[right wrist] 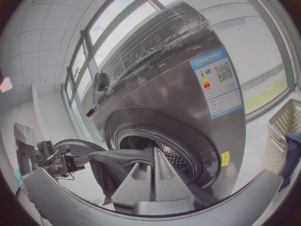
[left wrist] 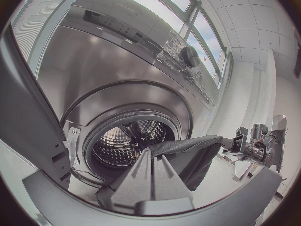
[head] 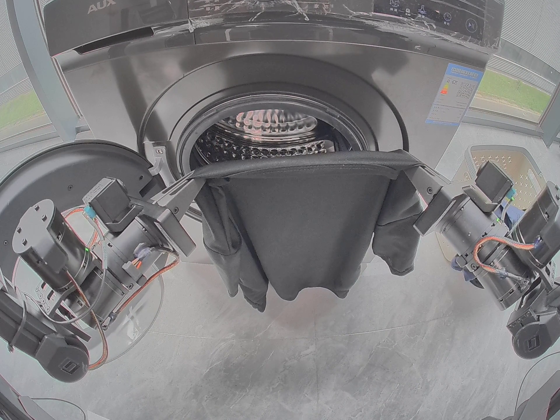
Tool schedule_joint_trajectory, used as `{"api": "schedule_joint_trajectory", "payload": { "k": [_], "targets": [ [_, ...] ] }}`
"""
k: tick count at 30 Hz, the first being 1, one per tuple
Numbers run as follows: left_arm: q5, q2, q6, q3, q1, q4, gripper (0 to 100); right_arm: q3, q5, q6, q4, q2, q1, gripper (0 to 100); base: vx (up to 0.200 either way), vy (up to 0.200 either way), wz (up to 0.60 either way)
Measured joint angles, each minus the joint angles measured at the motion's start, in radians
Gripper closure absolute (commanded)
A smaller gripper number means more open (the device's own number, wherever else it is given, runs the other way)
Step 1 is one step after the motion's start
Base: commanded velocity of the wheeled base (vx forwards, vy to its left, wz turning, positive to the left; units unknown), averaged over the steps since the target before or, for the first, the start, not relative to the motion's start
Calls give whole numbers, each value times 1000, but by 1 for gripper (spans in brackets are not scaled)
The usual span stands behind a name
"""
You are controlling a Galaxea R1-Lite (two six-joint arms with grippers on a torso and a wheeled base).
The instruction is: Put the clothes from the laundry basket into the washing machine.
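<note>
The washing machine (head: 280, 71) stands with its round door (head: 64, 173) swung wide open to the robot's left. The mouth of the drum (head: 265, 132) gapes, and its dimpled steel wall shines at the back. A black garment (head: 303, 228) is stretched flat across the lower part of that mouth, held outside the drum. Its top edge is pulled taut like a line and the rest hangs down the machine's front, its hem above the grey floor (head: 303, 357).

The left claw (head: 192, 181) is pressed together on one end of that edge, pinching the cloth. The right claw (head: 411, 167) pinches the other end the same way. In each wrist view the fingers meet on the fabric, which runs off across the opening to the other arm.

To the robot's right, near the machine's corner, sits the pale perforated laundry basket (right wrist: 282, 126). A dark blue cloth (right wrist: 293, 154) is draped over its rim.
</note>
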Motion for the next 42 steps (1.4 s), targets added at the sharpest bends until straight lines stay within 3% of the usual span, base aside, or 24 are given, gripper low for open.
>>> {"api": "schedule_joint_trajectory", "payload": {
  "k": [29, 42],
  "targets": [
    [-9, -13, 7, 0, -8, -1, 100, -10, 5, -11, 12, -32, -19, 100, 0, 0, 0],
    [-37, -14, 7, -50, -111, -1, 100, 11, 13, -9, 10, -26, -10, 100, 0, 0, 0]
  ]
}}
